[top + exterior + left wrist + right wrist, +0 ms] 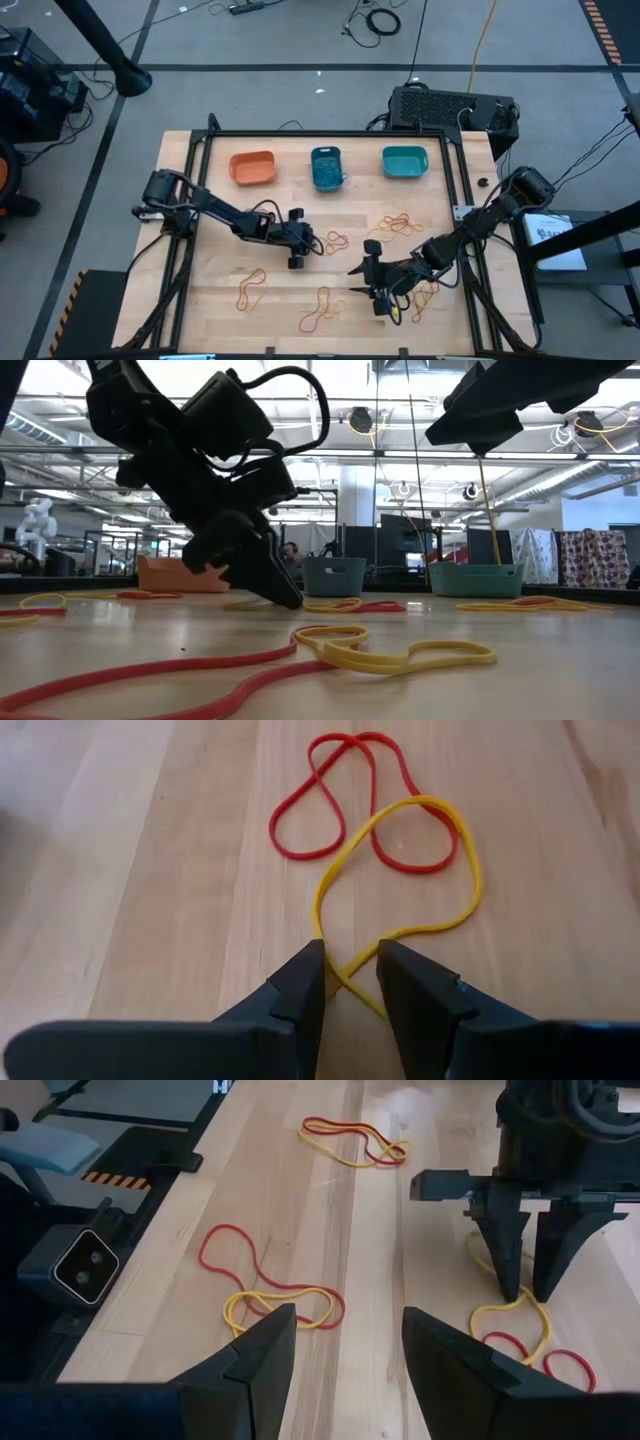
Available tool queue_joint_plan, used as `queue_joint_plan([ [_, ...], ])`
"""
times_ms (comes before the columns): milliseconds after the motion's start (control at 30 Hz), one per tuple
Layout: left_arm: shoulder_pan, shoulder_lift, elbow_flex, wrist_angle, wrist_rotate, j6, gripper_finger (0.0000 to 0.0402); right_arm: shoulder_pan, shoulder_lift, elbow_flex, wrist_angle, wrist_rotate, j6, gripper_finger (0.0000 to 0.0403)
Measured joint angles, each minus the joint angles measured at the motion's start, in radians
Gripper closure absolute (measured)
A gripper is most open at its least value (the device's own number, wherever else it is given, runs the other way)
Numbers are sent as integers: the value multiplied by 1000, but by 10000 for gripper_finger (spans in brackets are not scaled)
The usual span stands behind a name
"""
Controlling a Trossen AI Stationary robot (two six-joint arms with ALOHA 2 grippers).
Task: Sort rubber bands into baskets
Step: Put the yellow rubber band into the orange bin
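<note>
Pickup step: left gripper [350, 970] on the table, fingers astride a yellow rubber band [400, 890], not yet clenched. Next: pinch, lift, carry to orange basket [252, 167]. Right gripper [345, 1345] released.

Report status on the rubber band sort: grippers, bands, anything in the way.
Left gripper down on table, fingers straddling a yellow band, not lifted. Right gripper open, hovering, empty. Red band tangled with the yellow one.

Three baskets [329, 166] stand in a row behind rubber bands [322, 309] scattered on the table [200, 300].
</note>
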Motion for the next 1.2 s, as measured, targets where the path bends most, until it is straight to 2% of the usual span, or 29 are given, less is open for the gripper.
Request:
queue_joint_plan([
  [133, 0, -3, 0, -3, 0, 0, 313, 0, 0, 0, 0, 0, -1, 225],
  [300, -1, -15, -1, -15, 2, 11, 387, 0, 0, 0, 0, 0, 0, 225],
  [533, 2, -75, -6, -83, -10, 41, 398, 0, 0, 0, 0, 0, -1, 225],
  [767, 2, -254, -7, -258, -113, 57, 398, 0, 0, 0, -1, 0, 1, 225],
  [1000, 2, -487, -5, -435, -241, 61, 399, 0, 0, 0, 0, 0, 2, 225],
  [1200, 10, -688, -4, -597, -420, 90, 400, 0, 0, 0, 0, 0, 0, 225],
])
